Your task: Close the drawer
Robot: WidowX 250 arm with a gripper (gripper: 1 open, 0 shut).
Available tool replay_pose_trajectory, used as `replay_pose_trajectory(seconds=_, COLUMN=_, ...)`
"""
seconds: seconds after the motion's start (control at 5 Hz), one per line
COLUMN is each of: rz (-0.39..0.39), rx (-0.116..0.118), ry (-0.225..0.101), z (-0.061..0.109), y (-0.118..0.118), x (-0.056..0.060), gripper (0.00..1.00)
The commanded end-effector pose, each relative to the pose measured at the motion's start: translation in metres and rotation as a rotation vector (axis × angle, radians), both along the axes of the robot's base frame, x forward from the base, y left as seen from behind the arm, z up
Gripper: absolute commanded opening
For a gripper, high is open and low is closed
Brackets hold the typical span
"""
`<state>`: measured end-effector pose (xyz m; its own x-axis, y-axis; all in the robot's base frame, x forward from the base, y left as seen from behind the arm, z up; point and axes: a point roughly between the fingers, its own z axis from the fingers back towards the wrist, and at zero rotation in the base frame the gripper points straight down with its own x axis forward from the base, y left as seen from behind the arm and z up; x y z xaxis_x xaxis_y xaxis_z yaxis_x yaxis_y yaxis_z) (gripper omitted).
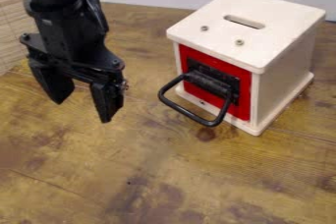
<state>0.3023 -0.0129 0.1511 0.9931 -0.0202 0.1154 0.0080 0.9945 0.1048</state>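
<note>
One gripper (78, 91) hangs above the wooden table (118, 184), jaws spread and empty, left of the red drawer (217, 79) in its cream cabinet (269, 41).

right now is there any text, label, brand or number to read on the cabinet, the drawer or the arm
None: no readable text shows anywhere in this view.
Cabinet: plain cream wood with a slot and two small dark dots on top, no print.
Drawer: glossy red front with a black handle, no label.
Gripper: all black, fingers apart, no visible marking.
</note>
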Motion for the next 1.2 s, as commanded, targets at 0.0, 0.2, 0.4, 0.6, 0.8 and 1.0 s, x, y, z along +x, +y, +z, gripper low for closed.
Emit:
replay_pose_trajectory(seconds=0.0, rz=-0.017, rx=-0.015, ry=-0.065, z=0.0139, y=0.004, x=0.011, gripper=1.0)
replay_pose_trajectory(seconds=0.2, rz=-0.031, rx=-0.032, ry=-0.067, z=0.0123, y=0.0046, x=0.0153, gripper=1.0)
replay_pose_trajectory(seconds=0.4, rz=-0.031, rx=-0.046, ry=-0.071, z=0.0152, y=0.0057, x=0.0131, gripper=1.0)
replay_pose_trajectory(seconds=0.6, rz=-0.03, rx=-0.048, ry=-0.072, z=0.0185, y=0.005, x=0.01, gripper=1.0)
replay_pose_trajectory(seconds=0.8, rz=-0.027, rx=-0.041, ry=-0.071, z=0.0205, y=0.0041, x=0.0087, gripper=1.0)
replay_pose_trajectory(seconds=1.0, rz=-0.023, rx=-0.035, ry=-0.076, z=0.0213, y=0.0041, x=0.0086, gripper=1.0)
